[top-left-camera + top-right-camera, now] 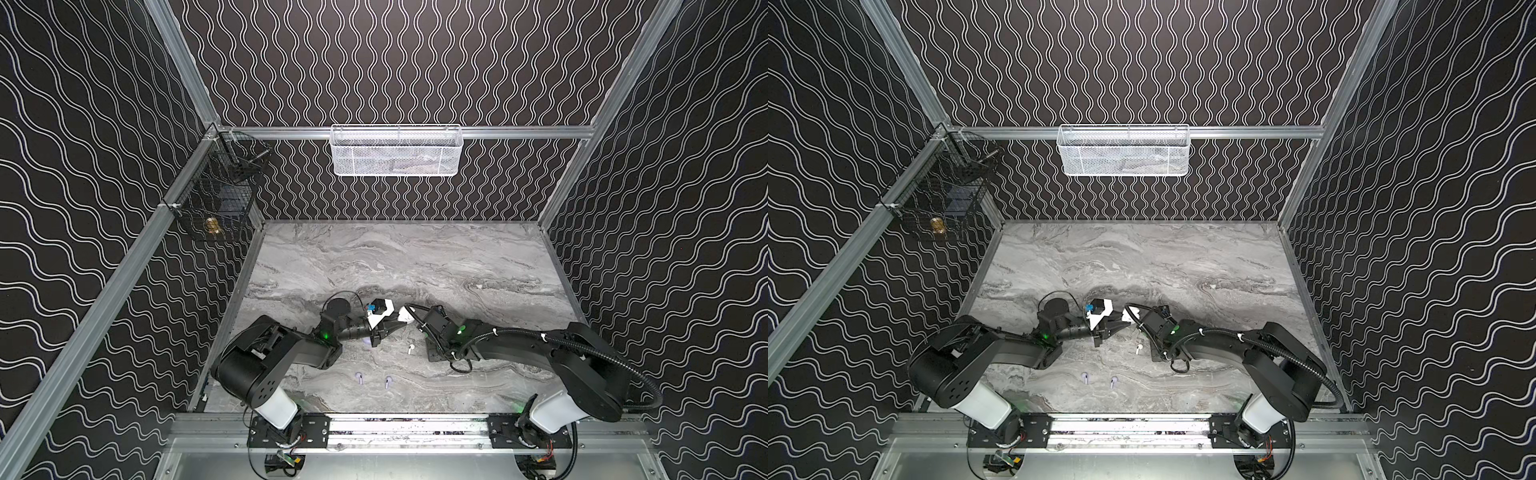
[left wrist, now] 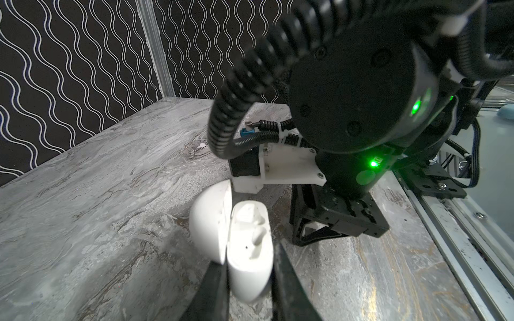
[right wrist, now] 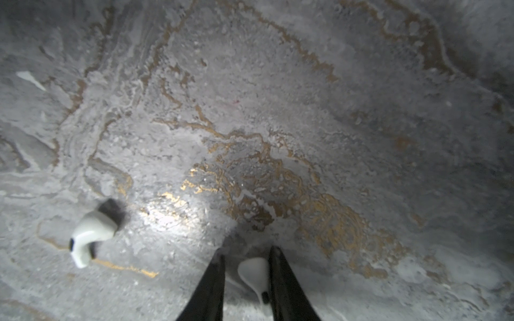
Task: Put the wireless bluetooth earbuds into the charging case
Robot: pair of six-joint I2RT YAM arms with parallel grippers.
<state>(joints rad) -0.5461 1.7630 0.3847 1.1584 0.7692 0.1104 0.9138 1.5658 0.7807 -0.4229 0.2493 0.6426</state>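
We look down on a grey marbled table (image 1: pixel 415 257) enclosed by black walls (image 1: pixel 83 166) with white wavy lines. The left arm (image 1: pixel 282 349) and the right arm (image 1: pixel 540 345) both reach in toward the middle of the table, and their ends come near each other. A white mesh basket (image 1: pixel 396 150) hangs high at the back, and a black wire basket (image 1: pixel 216 195) hangs in the back left corner.

The left pincer (image 2: pixel 249 264) is closed on the charging case (image 2: pixel 236 233). Its 2 dark fingers (image 2: pixel 211 291) press the sides of the white base, and the lid stands hinged open on the side away from the right arm. In both top views the case is mid-table between the 2 arms. We cannot tell whether its underside touches the table.

The right pincer (image 3: pixel 247 258) points down at the table just beside the case. Its jaws stand narrow, with a white earbud (image 3: pixel 254 273) between them. This earbud lies against 1 finger, and a sliver of table shows beside the other finger, so it is not gripped yet.

The other white earbud (image 3: pixel 89 236) lies on the table close to the right pincer and apart from it. The 2 pale lavender earbuds (image 1: pixel 359 378) (image 1: pixel 388 381) lie side by side nearer the front edge, well apart from the case.
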